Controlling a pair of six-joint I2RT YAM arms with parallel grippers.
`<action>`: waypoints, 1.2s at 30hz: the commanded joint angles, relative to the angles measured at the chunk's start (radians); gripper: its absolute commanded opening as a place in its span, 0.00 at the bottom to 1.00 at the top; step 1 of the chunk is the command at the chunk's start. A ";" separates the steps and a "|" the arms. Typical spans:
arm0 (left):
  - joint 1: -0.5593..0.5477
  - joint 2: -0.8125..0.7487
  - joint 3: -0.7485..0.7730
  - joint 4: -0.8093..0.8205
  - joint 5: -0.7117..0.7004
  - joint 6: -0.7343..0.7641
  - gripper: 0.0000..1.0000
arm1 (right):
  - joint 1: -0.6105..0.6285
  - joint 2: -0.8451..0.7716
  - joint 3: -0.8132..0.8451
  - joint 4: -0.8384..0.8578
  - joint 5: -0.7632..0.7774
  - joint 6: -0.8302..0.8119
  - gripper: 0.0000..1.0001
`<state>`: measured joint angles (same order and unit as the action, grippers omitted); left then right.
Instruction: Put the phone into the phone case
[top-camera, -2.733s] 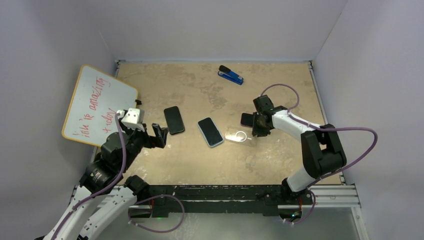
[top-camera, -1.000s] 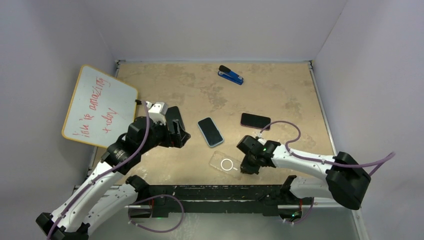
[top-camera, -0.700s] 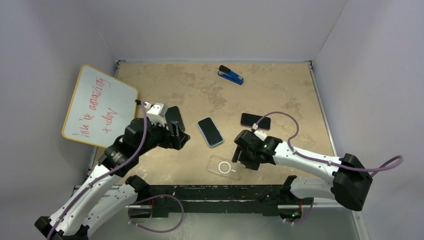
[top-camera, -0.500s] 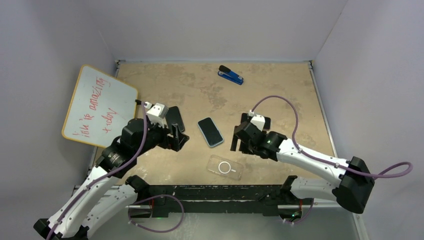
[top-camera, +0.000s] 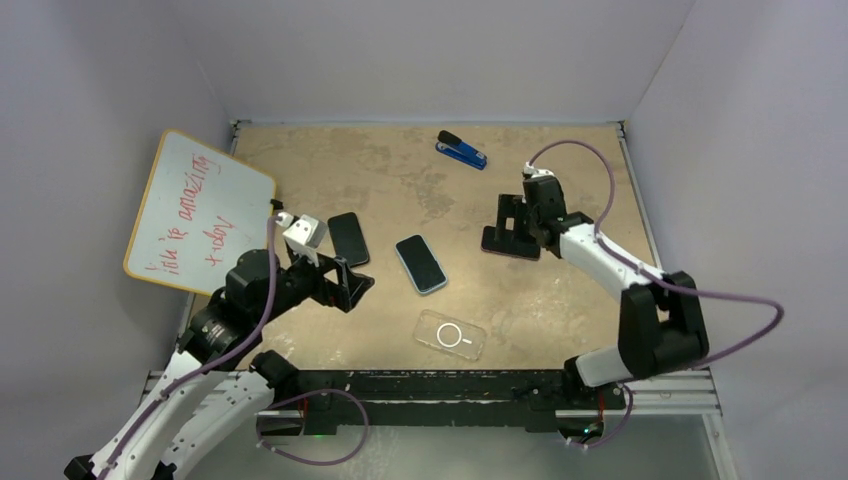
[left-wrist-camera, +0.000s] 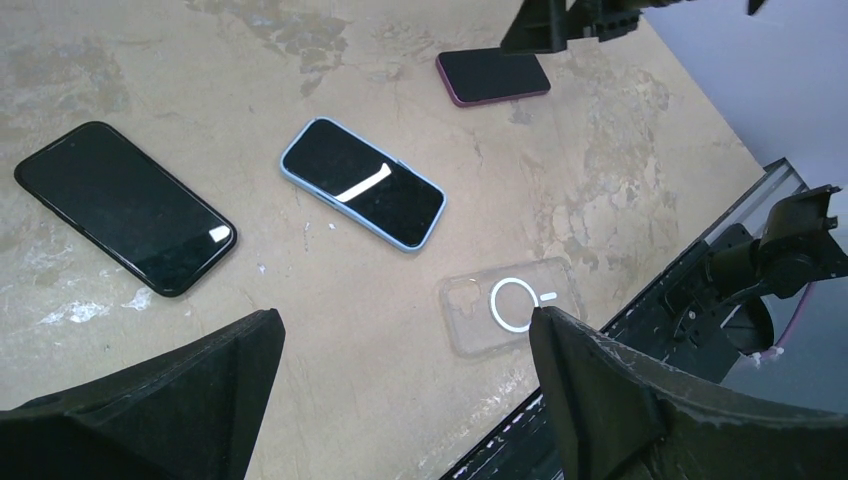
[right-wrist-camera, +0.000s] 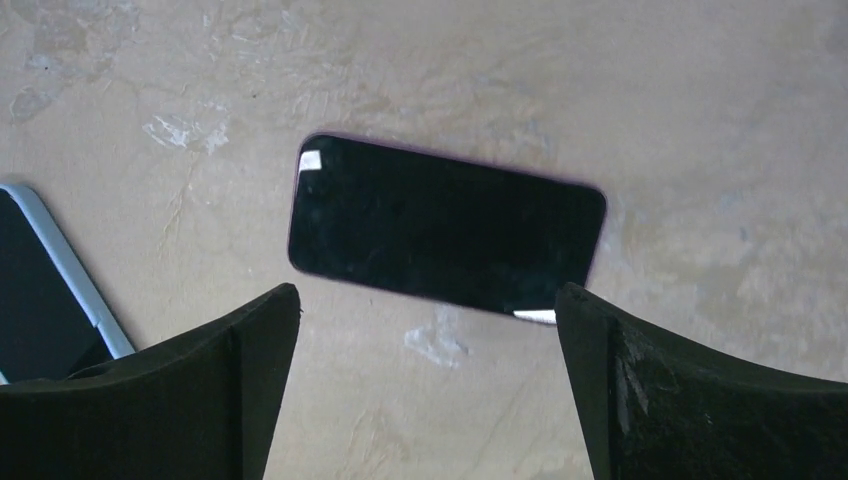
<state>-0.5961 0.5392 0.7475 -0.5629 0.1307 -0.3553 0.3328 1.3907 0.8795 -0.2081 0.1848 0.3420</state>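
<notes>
While left fingers (left-wrist-camera: 150, 410) and right fingers (right-wrist-camera: 190, 400) gape empty, mottled tan table (top-camera: 380, 170) between lilac walls (top-camera: 430, 50).

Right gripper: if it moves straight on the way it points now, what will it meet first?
Probably the purple-edged phone, lying flat straight ahead of the right gripper; how far is unclear.

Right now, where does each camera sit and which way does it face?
Top external: above and behind the bases, looking down on the table; both arms show, left gripper and right gripper.
Left wrist: on the left arm, facing down and across at the black phone, blue-rimmed phone and clear case; left fingers frame it.
Right wrist: looking down on the purple phone; right fingers frame it.
Shared: both wrist views show the purple phone and blue-rimmed phone.
</notes>
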 joint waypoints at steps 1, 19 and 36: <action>0.001 -0.029 -0.007 0.028 -0.018 0.006 0.99 | -0.072 0.124 0.114 0.080 -0.191 -0.149 0.99; 0.001 -0.034 -0.007 0.022 -0.035 0.001 0.99 | -0.188 0.381 0.206 0.063 -0.381 -0.197 0.99; 0.001 -0.031 -0.007 0.021 -0.037 0.001 0.99 | -0.180 0.186 0.034 -0.087 -0.486 -0.201 0.98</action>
<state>-0.5961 0.5045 0.7418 -0.5636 0.1001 -0.3557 0.1478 1.6402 0.9497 -0.2478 -0.2470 0.1303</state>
